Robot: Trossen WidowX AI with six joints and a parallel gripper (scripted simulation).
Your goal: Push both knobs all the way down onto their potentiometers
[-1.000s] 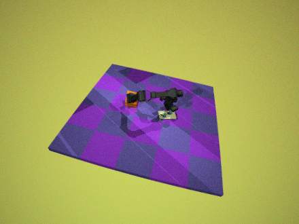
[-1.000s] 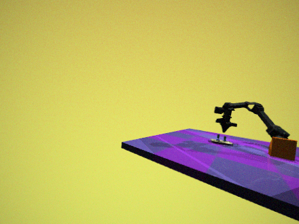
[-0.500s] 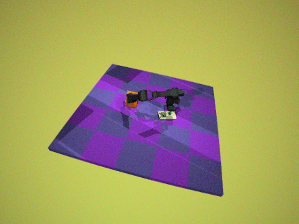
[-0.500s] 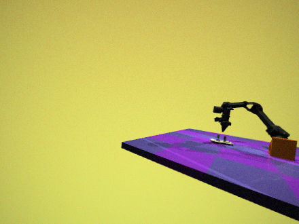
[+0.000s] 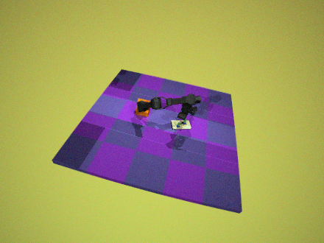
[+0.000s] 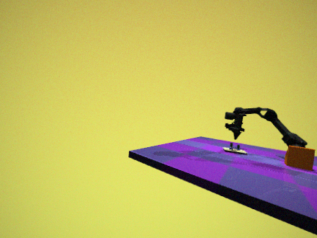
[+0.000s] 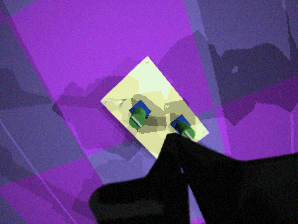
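Observation:
The pale circuit board [image 5: 187, 127] [image 6: 242, 151] [image 7: 149, 80] stands on the table. In the wrist view, one green knob [image 7: 137, 119] with a pale line on top stands at a blue potentiometer [image 7: 141, 107] on the left. The other green knob [image 7: 188, 132] stands at a blue potentiometer [image 7: 179, 123] on the right. The exterior view shows both knobs as dark upright posts; how far down each sits cannot be told. My gripper [image 6: 235, 138] [image 7: 171, 137] is shut and empty, its tips above the board and clear of the knobs. In the wrist view the tips overlap the right knob's near side.
The arm's orange base block [image 5: 143, 113] [image 6: 300, 158] stands on the purple checkered table [image 5: 147, 167] [image 6: 202, 169]. The arm [image 5: 176, 101] [image 6: 279, 124] reaches from it over to the board. Dark shadows lie across the board and table.

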